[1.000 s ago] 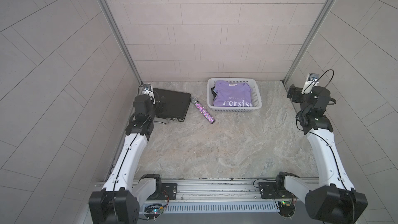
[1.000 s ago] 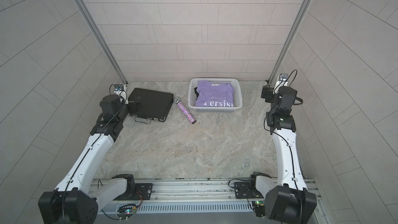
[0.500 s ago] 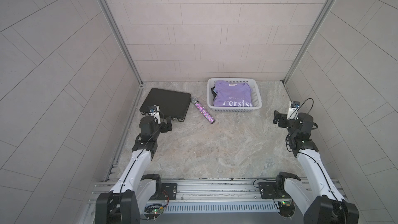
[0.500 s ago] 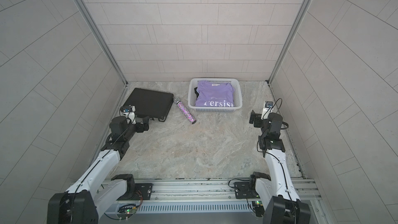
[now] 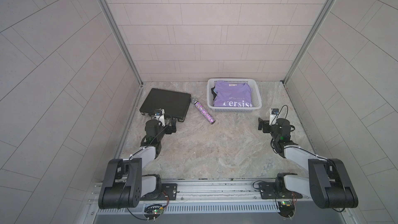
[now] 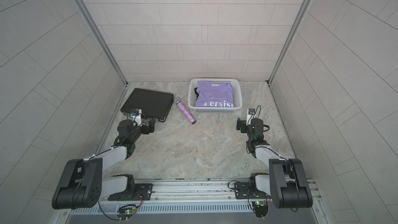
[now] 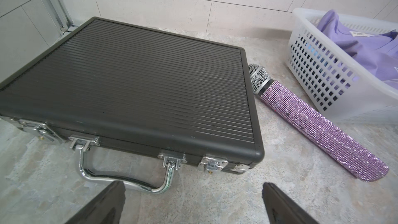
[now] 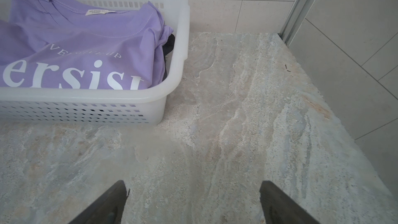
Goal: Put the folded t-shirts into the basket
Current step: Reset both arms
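Robot lab cell: tiled wall panels (image 5: pixel 204 39), aluminium corner posts (image 5: pixel 116 31), base rail (image 5: pixel 215 187).

A black ribbed case (image 7: pixel 129 87) lies flat on the table (image 7: pixel 215 203), its chrome handle (image 7: pixel 120 179) facing the left hand (image 7: pixel 192 188), whose fingers stand wide apart and empty. A sparkly purple microphone (image 7: pixel 312 123) lies between the case and the white basket (image 7: pixel 323 82), which holds a lilac shirt (image 7: pixel 366 42).

Folded t-shirts stacked in the white basket (image 5: pixel 234 110)

The perforated plastic basket stands upright on the marble tabletop (image 5: pixel 215 147), close to the back wall (image 5: pixel 204 39). A lilac t-shirt (image 5: pixel 233 95) lies folded on top, collar toward the wall, its white "Persist" lettering toward the front. A black t-shirt (image 5: pixel 213 93) peeks out beneath it at one side. Light blue fabric (image 7: pixel 310 49) shows through the mesh.
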Robot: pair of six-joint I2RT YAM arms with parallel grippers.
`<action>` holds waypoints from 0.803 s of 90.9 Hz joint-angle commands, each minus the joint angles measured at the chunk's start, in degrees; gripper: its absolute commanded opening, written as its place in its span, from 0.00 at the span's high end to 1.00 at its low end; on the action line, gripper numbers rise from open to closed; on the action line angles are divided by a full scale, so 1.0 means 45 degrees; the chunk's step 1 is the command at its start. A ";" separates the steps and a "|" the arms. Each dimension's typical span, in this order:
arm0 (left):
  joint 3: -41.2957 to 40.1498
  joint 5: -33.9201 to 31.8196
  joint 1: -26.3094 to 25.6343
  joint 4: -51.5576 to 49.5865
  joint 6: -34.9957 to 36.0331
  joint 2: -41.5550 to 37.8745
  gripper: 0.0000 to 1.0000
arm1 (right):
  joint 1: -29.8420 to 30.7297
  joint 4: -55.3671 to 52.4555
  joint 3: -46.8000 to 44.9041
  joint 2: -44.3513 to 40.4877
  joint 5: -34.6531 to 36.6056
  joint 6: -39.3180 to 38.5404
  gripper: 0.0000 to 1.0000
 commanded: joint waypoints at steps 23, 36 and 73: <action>-0.0826 -0.0854 -0.0621 0.5434 -0.0055 0.2633 0.00 | 0.0061 0.5301 -0.0543 0.2059 0.1111 0.0385 0.00; -0.0392 -0.2128 -0.0614 0.4526 -0.0568 0.2656 0.00 | 0.0032 0.6348 -0.0484 0.3360 0.1183 0.0396 0.00; 0.1449 -0.3396 -0.0728 0.1808 -0.1036 0.3145 0.00 | 0.0026 0.3909 0.0964 0.3567 0.1194 0.0432 0.00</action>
